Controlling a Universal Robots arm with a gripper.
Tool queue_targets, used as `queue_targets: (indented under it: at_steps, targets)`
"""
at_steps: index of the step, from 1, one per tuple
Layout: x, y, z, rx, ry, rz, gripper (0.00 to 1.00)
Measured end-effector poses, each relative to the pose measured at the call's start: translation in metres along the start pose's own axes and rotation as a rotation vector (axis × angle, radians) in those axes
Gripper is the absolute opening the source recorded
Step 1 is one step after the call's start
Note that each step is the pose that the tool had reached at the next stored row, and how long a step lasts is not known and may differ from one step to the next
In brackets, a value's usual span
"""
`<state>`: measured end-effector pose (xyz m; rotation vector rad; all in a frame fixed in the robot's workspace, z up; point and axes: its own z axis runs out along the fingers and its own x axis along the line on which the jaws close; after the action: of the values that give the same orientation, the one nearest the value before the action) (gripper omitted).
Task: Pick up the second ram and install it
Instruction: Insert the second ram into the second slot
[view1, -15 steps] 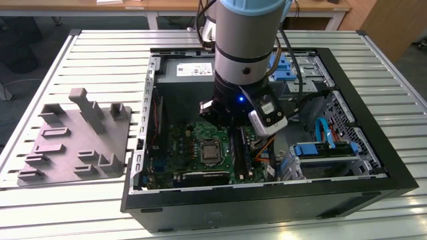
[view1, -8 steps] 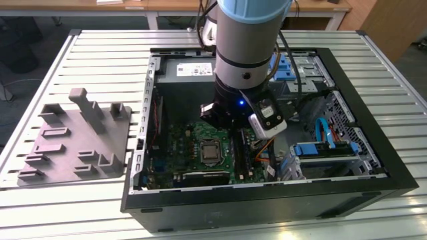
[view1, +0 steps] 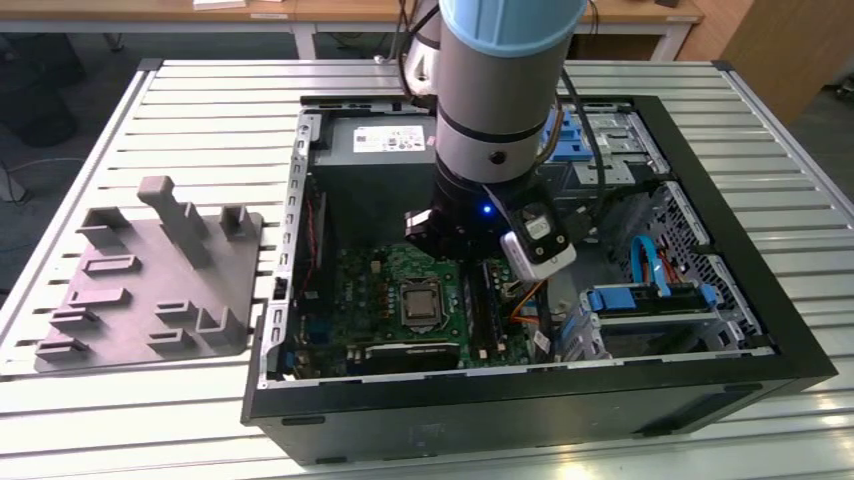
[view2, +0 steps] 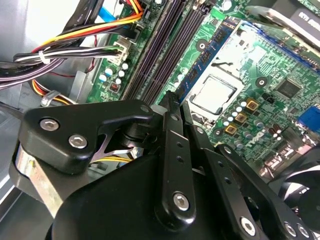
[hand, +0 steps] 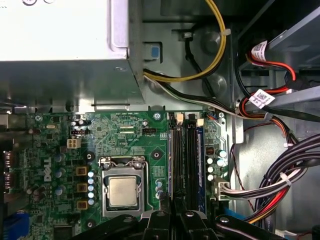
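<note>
My gripper reaches into the open computer case, over the motherboard's long black memory slots. Its two black fingers stand close together, shut on the second ram, a thin dark board with a blue-green face held on edge. In the first wrist view the second ram shows edge-on, running out from the gripper along the slot nearest the processor. I cannot tell whether it is seated in that slot or just above it. Its near half is hidden behind the gripper.
The grey moulded fixture tray lies on the slatted table at the exterior view's left. Bundled cables and a white connector crowd the far side of the slots. The power supply and drive bays flank the arm.
</note>
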<state>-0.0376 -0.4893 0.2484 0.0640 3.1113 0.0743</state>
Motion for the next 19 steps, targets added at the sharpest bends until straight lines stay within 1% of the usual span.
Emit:
queue_targets:
  at_steps: [10, 19]
  targets:
    - [-0.0026, -0.0002, 0.0065, 0.0, 0.0003, 0.0, 0.14]
    - [-0.0101, 0.0, 0.0141, 0.0001, 0.0015, 0.0, 0.14]
